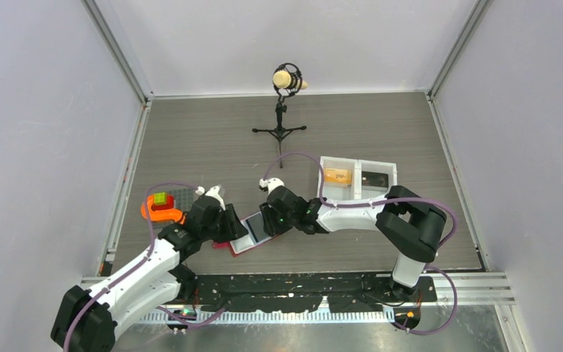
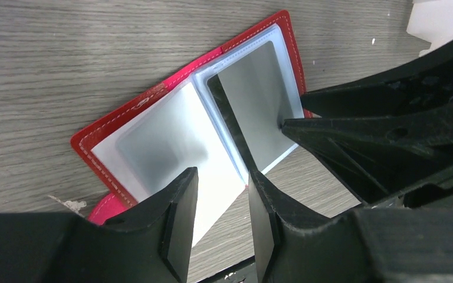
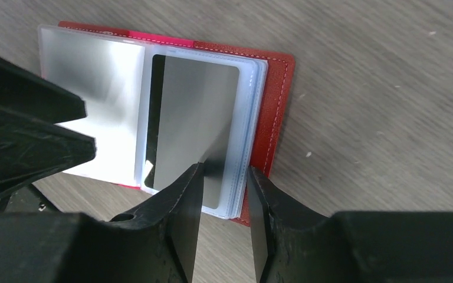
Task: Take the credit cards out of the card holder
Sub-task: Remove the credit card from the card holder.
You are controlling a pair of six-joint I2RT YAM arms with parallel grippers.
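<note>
The red card holder [image 1: 253, 231] lies open on the wooden table between both grippers, its clear sleeves [image 2: 171, 130] facing up. One grey credit card [image 3: 194, 112] with a dark stripe sits in the right-hand sleeve [image 2: 259, 100]. A pink-red edge [image 2: 109, 209] peeks from under the holder's corner. My left gripper [image 2: 222, 174] hovers open over the left page near the spine [image 1: 231, 224]. Facing it, my right gripper [image 3: 225, 170] is partly closed, its jaws astride the near corner of the card and sleeve stack [image 1: 270, 218]. One right fingertip [image 2: 283, 124] touches the card's sleeve edge.
A white two-compartment tray [image 1: 358, 176] stands to the back right, with an orange block [image 1: 337, 175] and a dark flat item [image 1: 375, 178] in it. A microphone on a tripod [image 1: 286, 81] stands at the back. An orange piece with a green block [image 1: 163, 207] lies at the left.
</note>
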